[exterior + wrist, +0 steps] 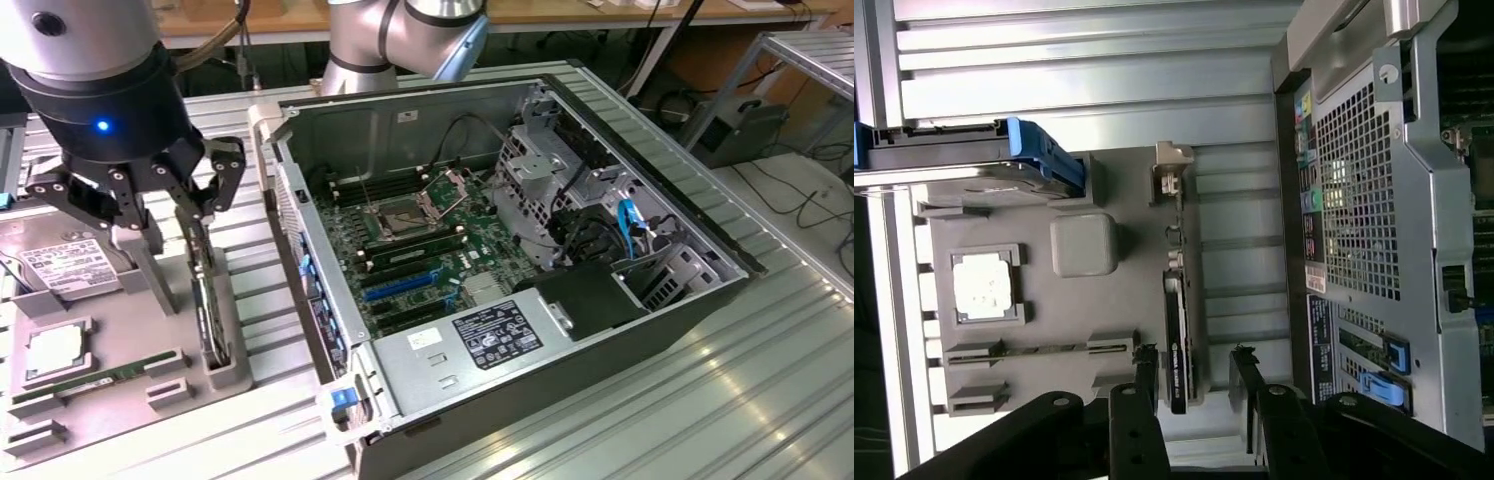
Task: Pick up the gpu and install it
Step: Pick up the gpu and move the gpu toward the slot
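The exterior view looks down at a slant from high up, taking in the open computer case (387, 125) and the grey parts tray (127, 335) beneath the pincer (167, 215). The wrist view looks straight down past the pincer (1194, 360), close over the same grey parts tray (1054, 315), with the case's rear panel (1364, 200) beside it.

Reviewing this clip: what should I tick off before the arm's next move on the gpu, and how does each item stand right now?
1. Gripper open: ok.
2. gpu standing on edge in the gray holder: ok.
3. gpu in the gap between the fingers: ok, though nearer one finger.
4. Fingers clear of the card: cannot tell.
5. Computer case side open, motherboard exposed: ok.
6. Blue slots look empty: ok.
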`<control>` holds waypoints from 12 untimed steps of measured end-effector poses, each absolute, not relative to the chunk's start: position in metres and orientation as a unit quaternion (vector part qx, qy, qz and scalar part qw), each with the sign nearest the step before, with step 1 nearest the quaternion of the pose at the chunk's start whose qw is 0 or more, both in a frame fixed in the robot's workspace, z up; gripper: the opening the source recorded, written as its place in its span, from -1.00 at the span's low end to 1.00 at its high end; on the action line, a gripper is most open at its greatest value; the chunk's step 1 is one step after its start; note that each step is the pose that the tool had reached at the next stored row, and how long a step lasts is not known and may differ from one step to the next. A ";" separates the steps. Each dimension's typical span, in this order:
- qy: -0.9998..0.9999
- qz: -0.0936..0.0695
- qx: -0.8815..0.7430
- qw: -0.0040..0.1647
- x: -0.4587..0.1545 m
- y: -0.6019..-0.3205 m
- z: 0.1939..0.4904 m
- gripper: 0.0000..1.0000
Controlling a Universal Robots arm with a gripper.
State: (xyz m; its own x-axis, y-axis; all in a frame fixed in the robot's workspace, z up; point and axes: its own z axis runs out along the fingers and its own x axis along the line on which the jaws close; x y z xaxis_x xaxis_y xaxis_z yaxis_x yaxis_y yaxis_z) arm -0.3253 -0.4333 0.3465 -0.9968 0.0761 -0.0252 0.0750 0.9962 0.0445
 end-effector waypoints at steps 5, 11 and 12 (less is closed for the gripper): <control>0.999 0.022 0.038 0.013 -0.327 -0.438 0.335 -0.15; 0.999 0.022 0.038 0.014 -0.328 -0.439 0.322 -0.15; 0.999 0.022 0.038 0.014 -0.328 -0.439 0.320 -0.15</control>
State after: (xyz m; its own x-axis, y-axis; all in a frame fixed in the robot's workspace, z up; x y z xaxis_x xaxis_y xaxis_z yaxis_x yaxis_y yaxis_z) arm -0.3276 -0.4394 0.3200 -0.9968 0.0762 -0.0256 0.0750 0.9962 0.0445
